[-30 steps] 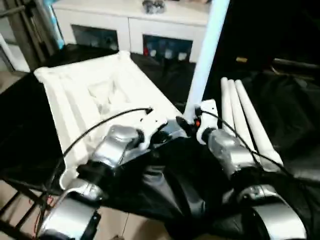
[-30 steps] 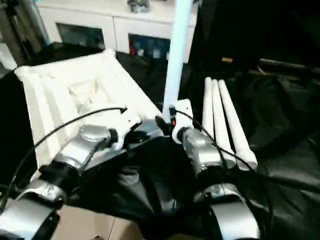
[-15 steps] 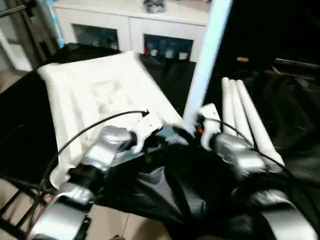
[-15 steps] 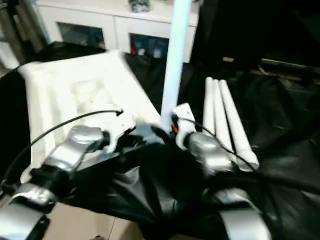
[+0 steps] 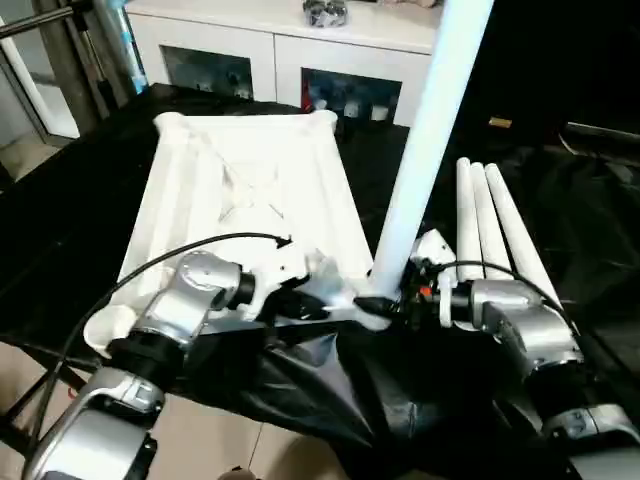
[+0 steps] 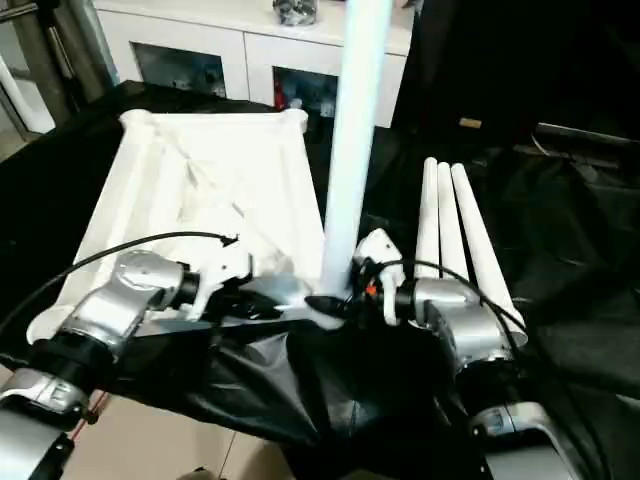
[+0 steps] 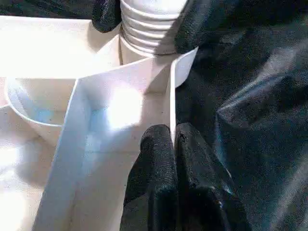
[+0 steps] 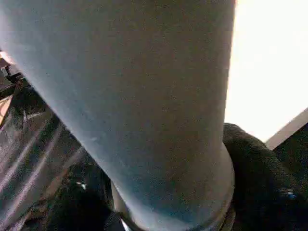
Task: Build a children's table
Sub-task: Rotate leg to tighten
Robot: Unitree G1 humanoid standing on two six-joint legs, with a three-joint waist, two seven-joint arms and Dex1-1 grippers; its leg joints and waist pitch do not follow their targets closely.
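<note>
The white tabletop (image 5: 240,190) lies underside up on a black cloth. One white leg (image 5: 430,130) stands upright in its near right corner socket (image 7: 144,57), ribbed end (image 7: 149,29) down. My right gripper (image 5: 385,300) is shut on that leg's base, a black finger (image 7: 197,24) on each side; the leg (image 8: 134,96) looms close in the right wrist view. My left gripper (image 7: 172,144) is shut on the tabletop's thin rim beside that corner. Three more legs (image 5: 490,230) lie side by side to the right.
A white cabinet (image 5: 280,50) with glass doors stands behind the table. Crumpled black cloth (image 5: 330,390) hangs over the near edge between my forearms. Pale floor (image 5: 20,150) shows at the far left.
The tabletop's far end has swung to the right, so it now lies square to the cabinet. The leg stays upright at the near right corner, with both grippers still at that corner.
</note>
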